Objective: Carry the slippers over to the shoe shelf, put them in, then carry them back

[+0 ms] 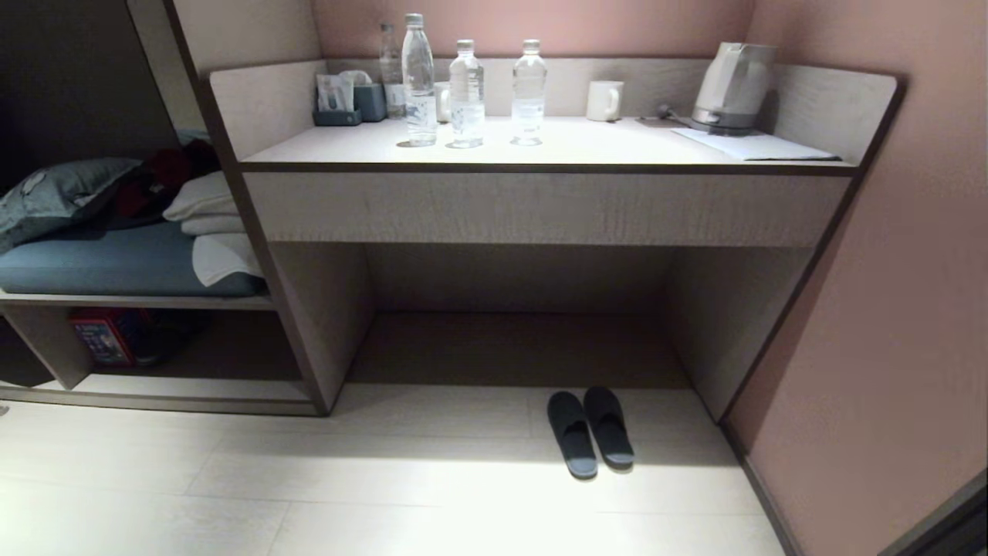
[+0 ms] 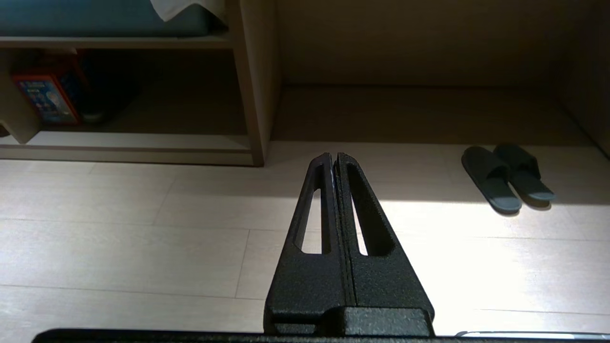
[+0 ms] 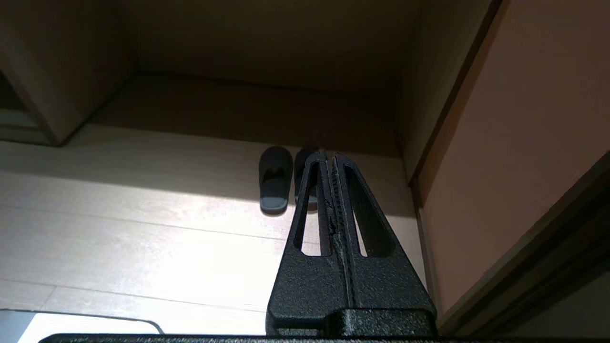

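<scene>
On the floor, by the desk recess: the slippers (image 1: 590, 432) lay side by side, touching, toes toward the recess.
Shoe shelf (image 1: 193, 386): low cubby to the left, well apart from the slippers.
Left gripper (image 2: 333, 157): fingers pressed together, empty, above bare floor.
Right gripper (image 3: 329, 156): fingers together, empty, above the floor short of the slippers.
Desk (image 1: 540, 147): carried four water bottles (image 1: 467, 93), a mug (image 1: 604, 100) and a kettle (image 1: 733, 85).

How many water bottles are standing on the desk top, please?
4: three clear bottles in a row near the front, left, middle and right; a fourth stands behind the left one, near the back panel, partly hidden.
</scene>
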